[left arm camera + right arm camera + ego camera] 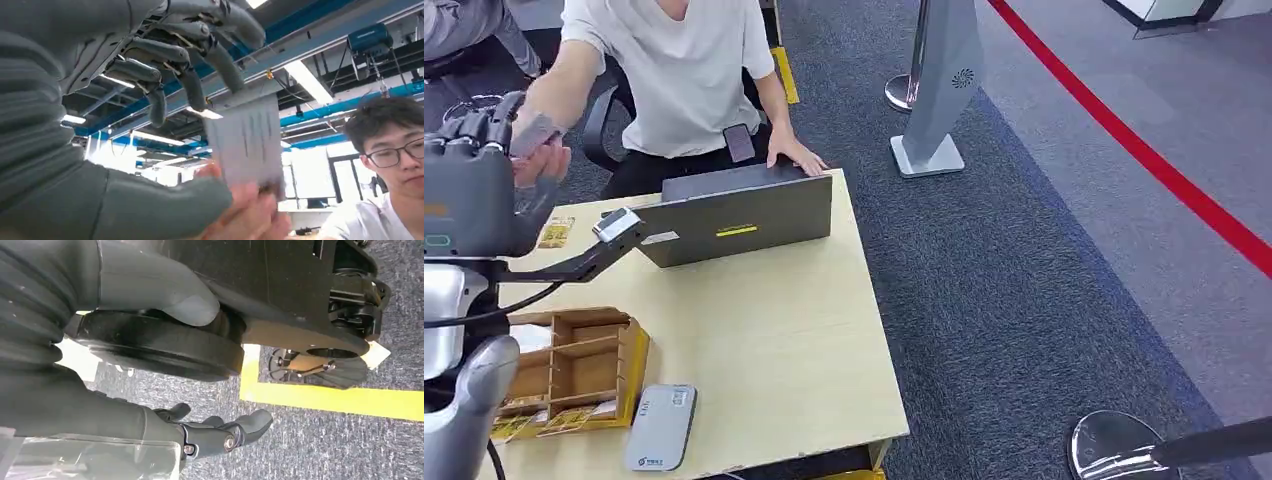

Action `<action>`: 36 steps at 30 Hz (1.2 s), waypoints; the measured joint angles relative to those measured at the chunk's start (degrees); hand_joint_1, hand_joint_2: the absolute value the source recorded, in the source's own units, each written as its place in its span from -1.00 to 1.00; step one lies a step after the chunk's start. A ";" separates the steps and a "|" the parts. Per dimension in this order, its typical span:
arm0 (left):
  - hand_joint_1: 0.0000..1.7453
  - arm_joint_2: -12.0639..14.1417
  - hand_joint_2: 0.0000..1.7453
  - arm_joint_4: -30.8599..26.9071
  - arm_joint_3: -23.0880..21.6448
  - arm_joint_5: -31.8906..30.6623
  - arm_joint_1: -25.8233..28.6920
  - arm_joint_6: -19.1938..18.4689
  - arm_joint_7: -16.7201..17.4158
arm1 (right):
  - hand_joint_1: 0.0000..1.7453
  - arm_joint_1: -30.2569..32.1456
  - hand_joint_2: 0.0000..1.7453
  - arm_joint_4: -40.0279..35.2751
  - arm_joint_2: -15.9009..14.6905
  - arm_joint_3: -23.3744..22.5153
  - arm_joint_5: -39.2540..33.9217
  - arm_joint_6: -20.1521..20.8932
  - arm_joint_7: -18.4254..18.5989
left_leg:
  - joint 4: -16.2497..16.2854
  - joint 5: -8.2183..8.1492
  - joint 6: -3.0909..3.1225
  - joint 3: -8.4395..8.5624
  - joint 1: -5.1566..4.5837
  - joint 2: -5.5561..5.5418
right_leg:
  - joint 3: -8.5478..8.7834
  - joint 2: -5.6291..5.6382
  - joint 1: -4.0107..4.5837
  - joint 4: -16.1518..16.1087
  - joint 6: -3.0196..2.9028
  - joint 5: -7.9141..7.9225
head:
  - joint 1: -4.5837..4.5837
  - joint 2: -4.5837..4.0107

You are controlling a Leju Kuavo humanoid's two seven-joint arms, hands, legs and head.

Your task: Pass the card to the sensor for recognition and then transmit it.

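The robot's left hand (479,150) is raised at the far left end of the wooden table (794,340), above the table's back corner. In the left wrist view its dark fingers (187,65) curl down onto the top edge of a pale grey card (247,145), with the thick grey thumb (150,207) beneath it, but the hand is open and doesn't pinch the card. A person's hand (245,215) grips the lower edge of the same card, so the card sits between the robot's hand and the person's, touched by both. In the head view that person's hand (539,160) lies right against the robot's left hand, and the card's edge (532,135) shows just above it.

The person in a white shirt (674,70) sits behind the table, with the other hand (796,157) resting on the back edge of a grey laptop-like device (739,215) that stands on the table's far side. A wooden card box (574,370) with compartments sits at the table's near left, and a flat grey sensor pad (662,428) lies just beside it, toward the table's near edge.

The right hand (220,432) hangs over dark carpet (325,450) near a yellow floor line (340,400), its fingers loosely spread and holding nothing.
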 joint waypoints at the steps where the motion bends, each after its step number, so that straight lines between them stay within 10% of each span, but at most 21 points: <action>1: -1.00 -0.06 1.00 -0.02 0.00 0.39 0.25 0.13 0.11 | -1.00 0.03 1.00 0.00 0.00 0.00 -0.02 0.00 -0.11 | 0.00 0.00 0.00 0.00 0.00 0.00 | 0.00 0.00 0.00 0.00 0.00 0.00 | 0.00 0.00; 10: -1.00 0.42 1.00 -11.18 0.55 6.75 13.33 1.34 -1.86 | -1.00 0.42 1.00 0.57 0.00 -0.09 -3.54 0.92 -1.75 | -0.01 -0.07 -0.01 -0.06 -0.01 0.17 | -0.06 0.10 -0.01 -0.01 0.02 -0.06 | 0.00 0.00; 17: -1.00 5.79 1.00 -20.61 1.00 6.93 31.91 10.24 -6.19 | -1.00 0.73 1.00 0.72 0.02 -0.24 -6.43 1.16 -2.86 | -0.02 -0.18 -0.05 -0.05 0.01 0.22 | -0.11 0.12 0.00 -0.01 -0.04 -0.15 | 0.02 0.00; 25: -1.00 8.22 1.00 -20.40 3.78 9.13 47.11 14.71 -3.06 | -1.00 0.97 1.00 0.76 0.02 -0.24 -7.50 0.83 -3.56 | -0.02 -0.21 -0.01 -0.04 0.00 0.21 | -0.18 0.07 0.00 -0.01 -0.05 -0.21 | 0.00 0.00; 36: -1.00 8.20 1.00 -13.40 5.29 13.27 52.99 14.97 2.93 | -1.00 1.00 1.00 0.77 0.00 -0.22 -9.09 0.42 -3.47 | -0.02 -0.21 0.00 -0.03 0.00 0.15 | -0.12 0.03 0.00 -0.02 -0.05 -0.21 | 0.00 0.00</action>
